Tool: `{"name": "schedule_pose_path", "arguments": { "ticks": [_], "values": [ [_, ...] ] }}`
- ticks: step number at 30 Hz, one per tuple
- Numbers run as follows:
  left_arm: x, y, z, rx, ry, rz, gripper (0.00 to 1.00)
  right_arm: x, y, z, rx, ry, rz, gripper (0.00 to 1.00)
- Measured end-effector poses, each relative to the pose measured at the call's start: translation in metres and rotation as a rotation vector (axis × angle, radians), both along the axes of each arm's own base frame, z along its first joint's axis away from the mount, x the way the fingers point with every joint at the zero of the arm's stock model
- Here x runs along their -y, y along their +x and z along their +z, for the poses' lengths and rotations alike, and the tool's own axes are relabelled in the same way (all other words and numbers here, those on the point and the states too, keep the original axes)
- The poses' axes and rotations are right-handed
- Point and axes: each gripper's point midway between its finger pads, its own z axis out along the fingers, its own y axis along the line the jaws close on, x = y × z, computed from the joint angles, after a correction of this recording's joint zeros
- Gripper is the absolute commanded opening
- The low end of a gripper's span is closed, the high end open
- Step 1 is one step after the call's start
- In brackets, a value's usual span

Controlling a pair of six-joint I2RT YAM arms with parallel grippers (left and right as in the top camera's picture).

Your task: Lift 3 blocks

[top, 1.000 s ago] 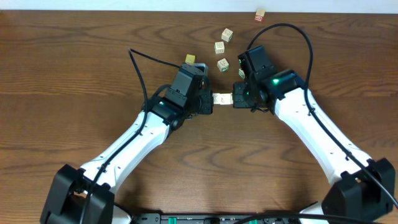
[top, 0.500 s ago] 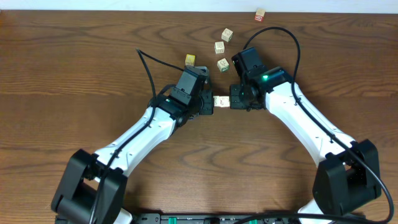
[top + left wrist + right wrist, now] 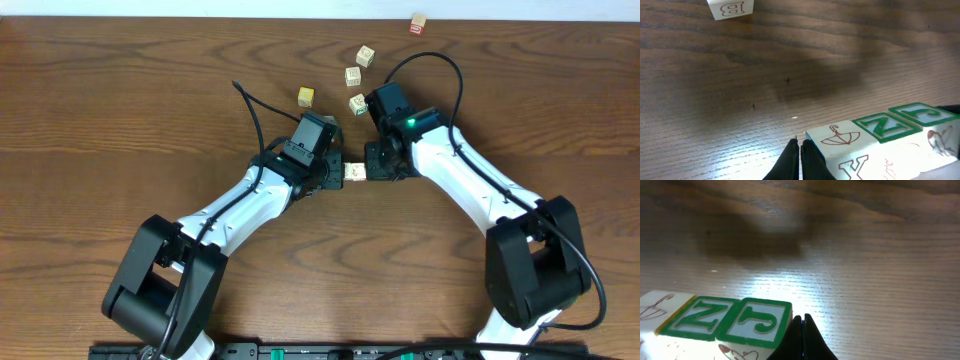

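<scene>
Plain dark wood-grain table [image 3: 120,120], nothing fancy. Handful of loose cubes scattered toward 12 o'clock from the middle of it, none touching each other. Solid yellow cube [image 3: 305,96] out at the 9 o'clock end of the bunch. Green-marked white cube [image 3: 359,103] at 3 o'clock from that one. Pale cube [image 3: 353,76] just at 12 o'clock of the green one, then a tan-marked cube [image 3: 366,55] at 1 o'clock of that, turned cornerwise. Reddish cube [image 3: 418,23] well apart, right by the far edge at 1 o'clock. Left wrist view: whitish B cube [image 3: 731,8] up at 11 o'clock, cut off by the frame edge.
</scene>
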Motion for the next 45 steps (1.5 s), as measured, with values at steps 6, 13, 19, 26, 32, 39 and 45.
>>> {"name": "schedule_pose_path", "arguments": {
  "ticks": [6,13,19,26,32,39,45],
  "values": [
    [0.0,0.0,-0.002,-0.004,0.0,-0.002,0.07,0.003,0.001,-0.006,-0.013,-0.004,-0.008,0.01],
    [0.005,0.002,-0.014,-0.02,-0.01,-0.008,0.07,0.005,0.001,-0.006,-0.027,0.016,-0.013,0.01],
    [0.005,0.002,-0.015,-0.018,-0.009,-0.006,0.07,0.005,0.003,-0.009,-0.023,0.018,-0.012,0.01],
    [0.004,0.002,-0.026,-0.034,0.006,-0.003,0.07,0.004,0.002,-0.02,-0.013,0.028,-0.009,0.01],
    [0.005,-0.001,-0.045,-0.077,0.012,-0.01,0.07,0.005,0.002,-0.028,-0.012,0.027,-0.009,0.01],
    [0.006,-0.004,-0.055,-0.099,0.016,-0.015,0.07,0.006,0.003,-0.042,-0.024,0.01,-0.012,0.01],
    [0.006,-0.003,-0.055,-0.095,0.022,-0.013,0.07,0.009,0.007,-0.056,-0.04,0.0,-0.022,0.01]
  ]
}}
